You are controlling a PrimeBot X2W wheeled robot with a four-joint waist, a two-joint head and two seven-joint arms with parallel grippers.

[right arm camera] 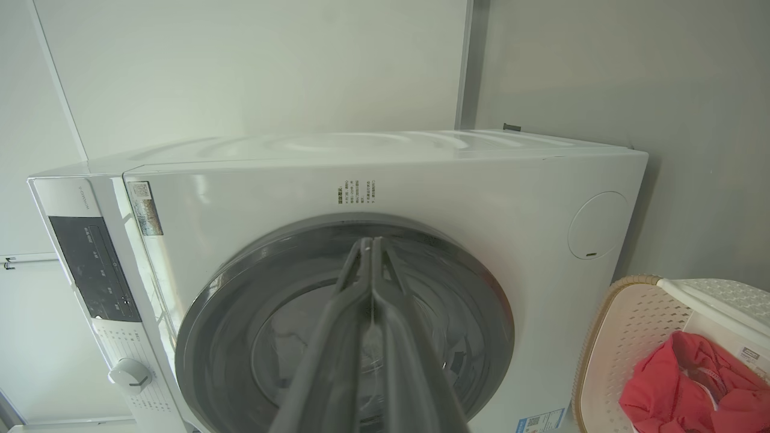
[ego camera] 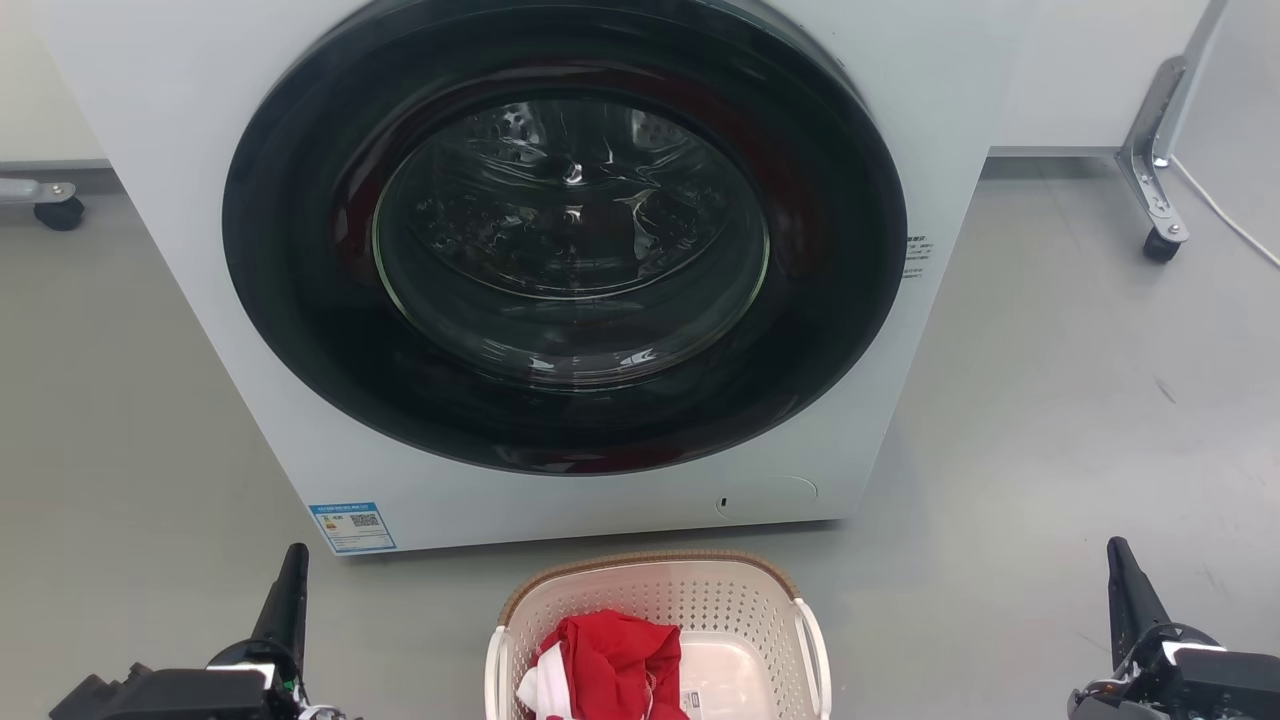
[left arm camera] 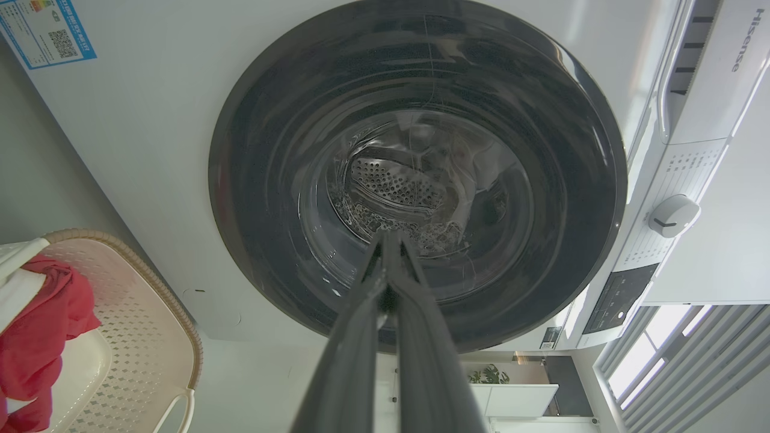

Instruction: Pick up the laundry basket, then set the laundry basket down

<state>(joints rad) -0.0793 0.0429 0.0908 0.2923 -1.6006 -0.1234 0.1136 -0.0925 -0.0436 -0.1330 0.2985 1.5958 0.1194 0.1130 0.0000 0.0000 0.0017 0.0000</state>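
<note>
Head view: laundry basket (ego camera: 700,592) at bottom centre, below the washing machine (ego camera: 565,250); left gripper (ego camera: 293,572) lower left, right gripper (ego camera: 1121,568) lower right.

Left wrist view: left gripper closed tip to tip, empty; basket lower left.

Right wrist view: right gripper likewise closed, empty; basket lower right.

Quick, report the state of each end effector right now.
Left end effector: closed, holding nothing.
Right end effector: closed, holding nothing.
</note>
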